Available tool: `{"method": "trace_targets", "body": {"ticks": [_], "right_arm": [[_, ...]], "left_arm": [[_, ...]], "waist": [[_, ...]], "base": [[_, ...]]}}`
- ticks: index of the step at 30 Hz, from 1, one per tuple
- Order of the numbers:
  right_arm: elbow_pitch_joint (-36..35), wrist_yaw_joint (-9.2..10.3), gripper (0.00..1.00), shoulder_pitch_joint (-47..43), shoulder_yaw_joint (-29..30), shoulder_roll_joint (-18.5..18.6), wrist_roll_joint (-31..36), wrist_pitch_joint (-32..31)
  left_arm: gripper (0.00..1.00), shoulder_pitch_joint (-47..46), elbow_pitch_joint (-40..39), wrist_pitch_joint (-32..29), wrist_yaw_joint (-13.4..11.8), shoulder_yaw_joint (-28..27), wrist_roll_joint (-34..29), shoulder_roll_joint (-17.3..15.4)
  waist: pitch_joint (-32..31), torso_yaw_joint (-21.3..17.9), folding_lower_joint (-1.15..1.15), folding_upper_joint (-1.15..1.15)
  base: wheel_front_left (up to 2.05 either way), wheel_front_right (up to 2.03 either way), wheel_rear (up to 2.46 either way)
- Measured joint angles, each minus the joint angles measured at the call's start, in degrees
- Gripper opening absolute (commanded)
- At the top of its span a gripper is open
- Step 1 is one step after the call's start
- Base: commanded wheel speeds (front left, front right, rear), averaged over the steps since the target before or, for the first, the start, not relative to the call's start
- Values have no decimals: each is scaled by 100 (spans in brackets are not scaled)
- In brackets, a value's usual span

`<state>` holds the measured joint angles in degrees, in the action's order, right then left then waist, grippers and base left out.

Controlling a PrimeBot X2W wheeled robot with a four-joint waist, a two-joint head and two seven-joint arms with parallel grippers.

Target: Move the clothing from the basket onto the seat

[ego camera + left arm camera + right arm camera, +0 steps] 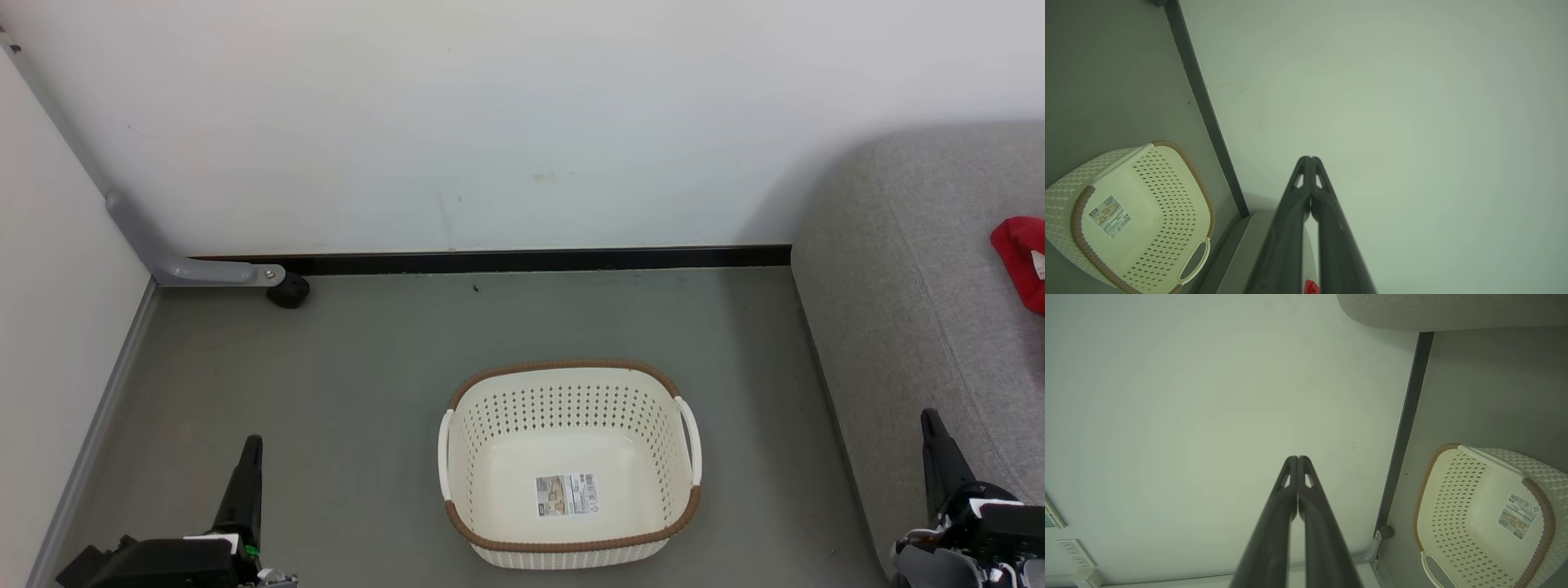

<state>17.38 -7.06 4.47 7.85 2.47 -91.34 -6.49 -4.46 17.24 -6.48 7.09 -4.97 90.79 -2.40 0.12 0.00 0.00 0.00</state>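
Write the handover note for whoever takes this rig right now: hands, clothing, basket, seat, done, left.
The left hand is shut, holding nothing.
The right hand is shut, holding nothing, beside the seat.
The basket stands on the floor with only its label inside.
The clothing, red, lies on the seat, cut off by the picture's edge.
Done: basket emptied.
Left: apparently nothing; check that the clothing lies fully on the seat.
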Motion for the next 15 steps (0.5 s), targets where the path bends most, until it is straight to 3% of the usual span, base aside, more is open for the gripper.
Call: {"method": "trace_targets", "body": {"ticks": [15], "right_arm": [[-1, 0, 0, 0, 0, 0, 0, 0]], "left_arm": [[0, 0, -1, 0, -1, 0, 0, 0]], "waist": [[0, 0, 0, 0]], "base": [[0, 0, 0]]}}
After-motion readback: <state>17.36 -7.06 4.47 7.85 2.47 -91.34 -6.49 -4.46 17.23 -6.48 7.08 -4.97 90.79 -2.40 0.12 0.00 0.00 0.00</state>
